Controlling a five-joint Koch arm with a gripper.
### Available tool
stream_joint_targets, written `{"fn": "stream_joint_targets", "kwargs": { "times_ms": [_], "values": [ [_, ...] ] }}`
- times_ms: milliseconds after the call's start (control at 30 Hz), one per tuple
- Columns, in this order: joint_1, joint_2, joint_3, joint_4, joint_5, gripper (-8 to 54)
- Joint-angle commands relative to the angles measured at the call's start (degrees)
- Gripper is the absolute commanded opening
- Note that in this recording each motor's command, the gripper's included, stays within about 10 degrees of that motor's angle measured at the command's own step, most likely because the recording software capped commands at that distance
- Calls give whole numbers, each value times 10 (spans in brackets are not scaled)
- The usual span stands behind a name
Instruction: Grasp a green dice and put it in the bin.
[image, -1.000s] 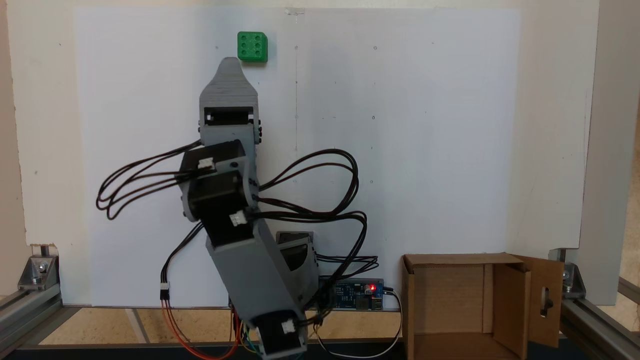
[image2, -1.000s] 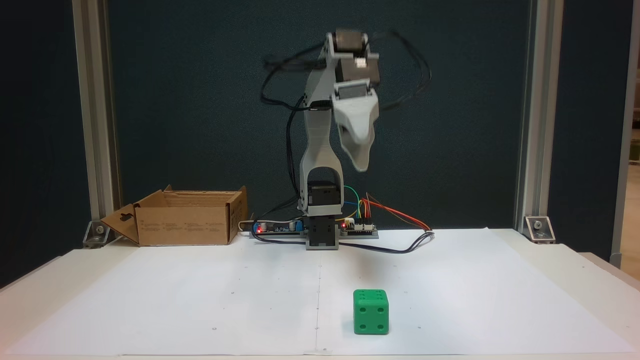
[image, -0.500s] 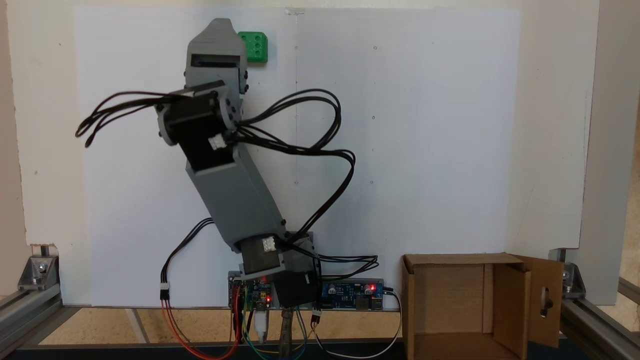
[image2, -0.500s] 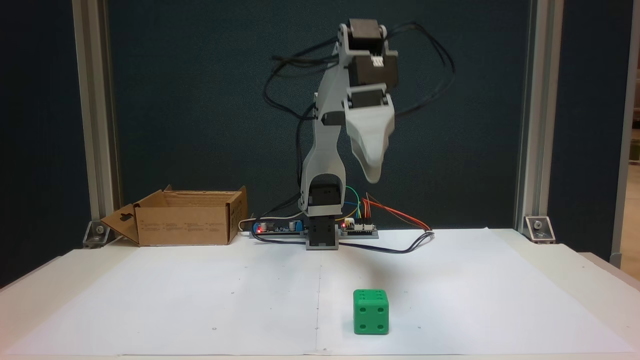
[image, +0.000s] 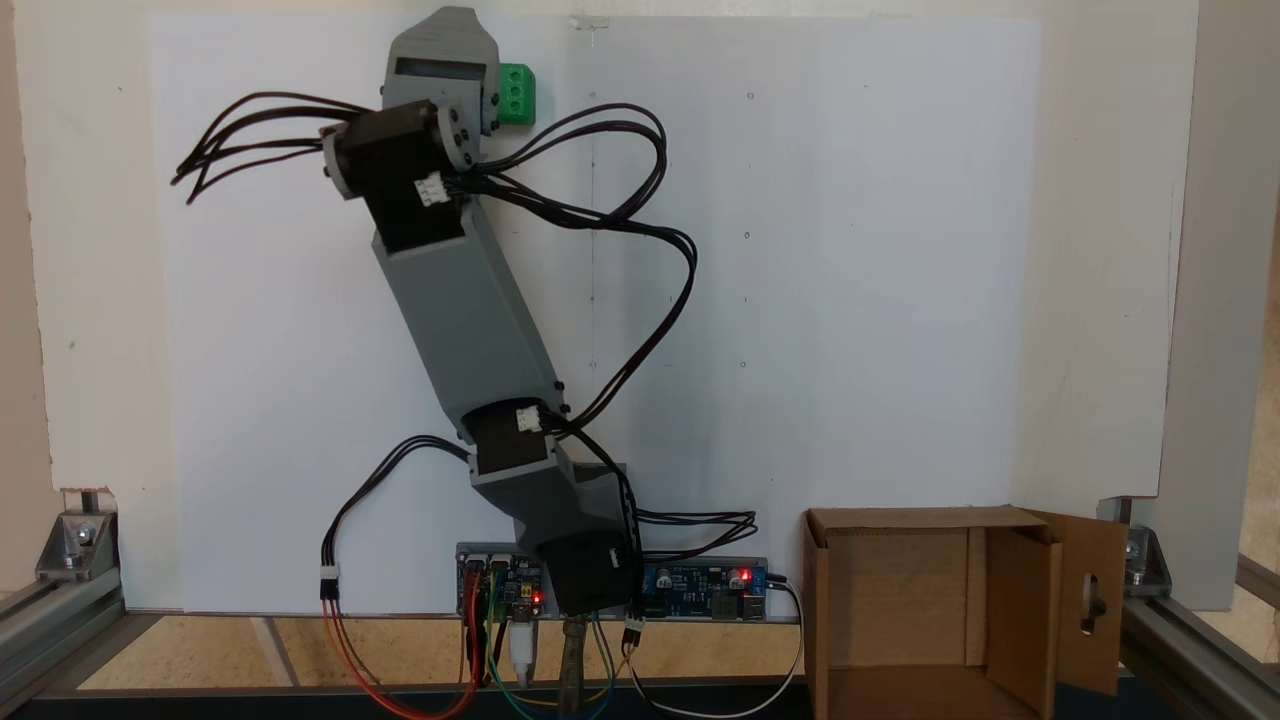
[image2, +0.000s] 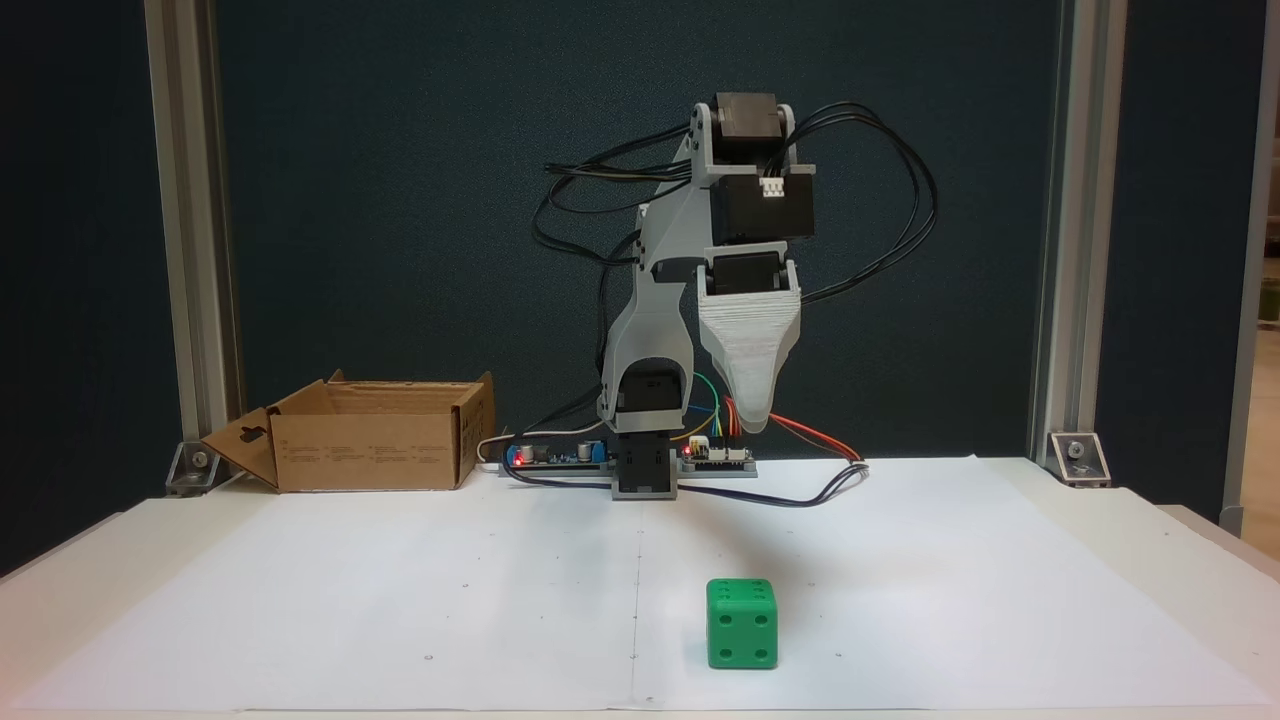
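Your gripper (image2: 752, 420) hangs in the air above the white paper sheet (image2: 400, 590), tip pointing down, well clear of the green dice (image2: 741, 624), which rests on the sheet with its four-pip face toward the camera. In the top-down fixed view, the gripper (image: 440, 25) covers the left part of the green dice (image: 517, 95). One tip alone shows, so whether the jaws are apart or together cannot be told; the bin (image2: 365, 448) stands by the arm's base.

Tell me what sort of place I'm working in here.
Probably a lab or workshop test rig: a table covered in white paper marked with small dots, aluminium frame posts bolted at the corners, and bare circuit boards with loose wiring at the arm's base.
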Motion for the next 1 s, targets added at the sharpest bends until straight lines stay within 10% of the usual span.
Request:
{"fn": "stream_joint_targets", "kwargs": {
  "times_ms": [0,967],
  "values": [
    [0,-1,-33,100,29,442],
    [11,-123,-33,95,29,441]
  ]
}}
